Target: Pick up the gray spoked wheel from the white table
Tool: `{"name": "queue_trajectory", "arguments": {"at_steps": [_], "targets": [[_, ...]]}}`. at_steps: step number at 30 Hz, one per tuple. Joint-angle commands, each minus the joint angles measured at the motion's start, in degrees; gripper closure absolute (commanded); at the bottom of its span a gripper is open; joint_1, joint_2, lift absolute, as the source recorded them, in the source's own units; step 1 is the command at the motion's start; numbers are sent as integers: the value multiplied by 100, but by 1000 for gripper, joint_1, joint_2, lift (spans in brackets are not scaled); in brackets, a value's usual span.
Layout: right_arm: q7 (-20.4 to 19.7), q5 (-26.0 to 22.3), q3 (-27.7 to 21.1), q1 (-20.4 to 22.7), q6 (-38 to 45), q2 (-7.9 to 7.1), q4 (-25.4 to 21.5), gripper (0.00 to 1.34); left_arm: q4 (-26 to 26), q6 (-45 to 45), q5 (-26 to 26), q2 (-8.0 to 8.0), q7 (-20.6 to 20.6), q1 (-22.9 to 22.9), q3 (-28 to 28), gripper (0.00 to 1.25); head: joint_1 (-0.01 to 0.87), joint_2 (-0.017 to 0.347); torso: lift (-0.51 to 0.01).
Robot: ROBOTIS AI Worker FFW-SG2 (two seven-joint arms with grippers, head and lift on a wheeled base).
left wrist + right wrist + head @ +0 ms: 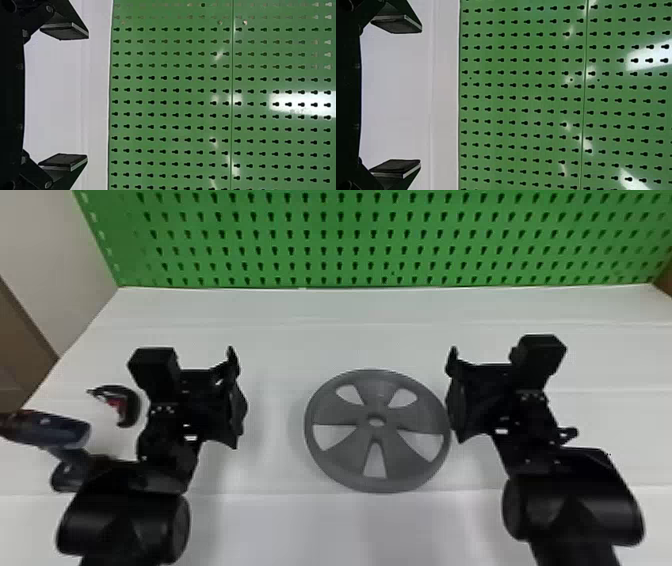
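My right gripper is spread wide and empty; so is my left gripper. Between them, nearer the right, the gray spoked wheel lies flat on the white table, set in from the far edge. I can't tell whether its rim meets my right gripper. I judge it best to bring the left in first, line both up on opposite sides of the rim, then press evenly and lift level. Hurrying one side could skid it. The cordless drill toward the table's left edge wants clearance.
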Motion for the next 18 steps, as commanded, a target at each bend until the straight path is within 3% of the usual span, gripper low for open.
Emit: {"name": "queue_trajectory", "arguments": {"at_steps": [1, 18], "targets": [[-18, 8, 0, 8, -7, 5, 0, 108, 0, 8, -3, 0, 0, 8, 0, 183, 770, 44, -98], [-97, -1, -26, 8, 2, 5, -26, 108, 0, -1, 15, 0, 0, 8, 9, 183, 770, 44, -98]]}}
